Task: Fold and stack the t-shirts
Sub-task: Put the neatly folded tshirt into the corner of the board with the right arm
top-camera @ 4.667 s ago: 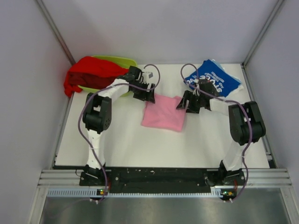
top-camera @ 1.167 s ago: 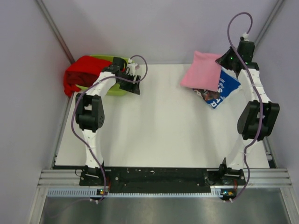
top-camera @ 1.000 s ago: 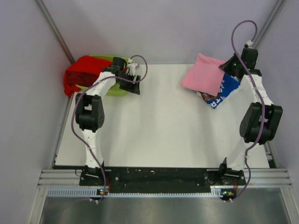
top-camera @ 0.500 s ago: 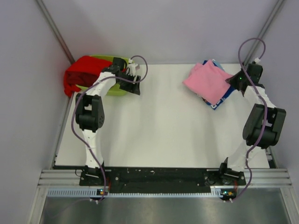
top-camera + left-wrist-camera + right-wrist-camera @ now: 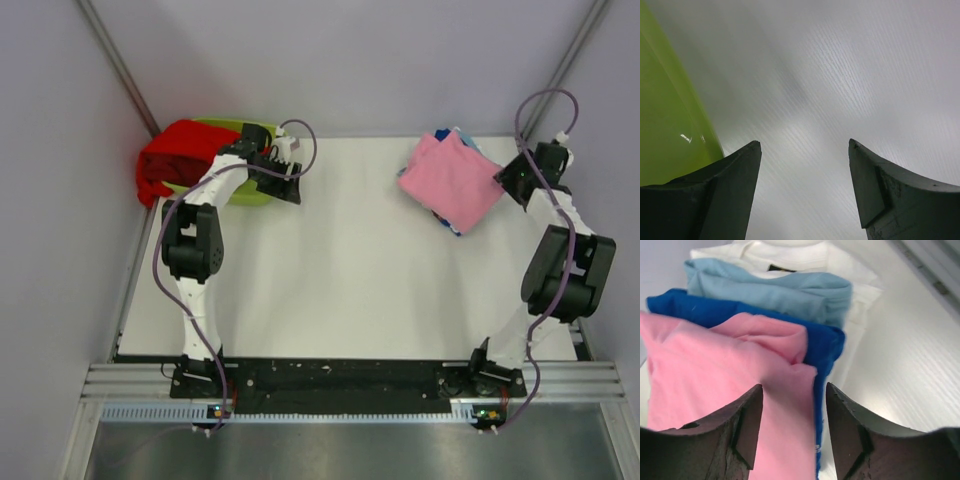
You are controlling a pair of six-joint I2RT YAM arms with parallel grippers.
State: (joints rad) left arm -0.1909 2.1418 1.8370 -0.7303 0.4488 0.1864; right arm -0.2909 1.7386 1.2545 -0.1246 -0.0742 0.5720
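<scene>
Right tool (image 5: 514, 180): jaws roughly half open, nothing held. It sits at the 3 o'clock edge of the pink shirt (image 5: 450, 180), just beside it. Can't tell from either view whether the fingers touch cloth. In the wrist view the pink shirt's corner shows through the gap between the fingers.

Pink shirt: folded, lying on top of the stack at 1–2 o'clock on the desk (image 5: 350, 280), a bit askew to the desk edges. Directly under it is the blue shirt (image 5: 826, 347), with only its edge showing along the pink one's side. Beyond that are a light-blue shirt (image 5: 780, 292) and a white shirt (image 5: 805, 255), both folded. Each is stepped out a little further than the one above it.

Left tool (image 5: 805, 145): jaws wide open, empty, bare desk below. The tray (image 5: 665, 120) is just beside one finger; contact unclear. In the top view the tool is at the tray's 4 o'clock.

Red shirt (image 5: 185, 150): unfolded and bunched in the tray at 10–11 o'clock on the desk. It spills over the tray's 9 o'clock rim and is well apart from the stack.
</scene>
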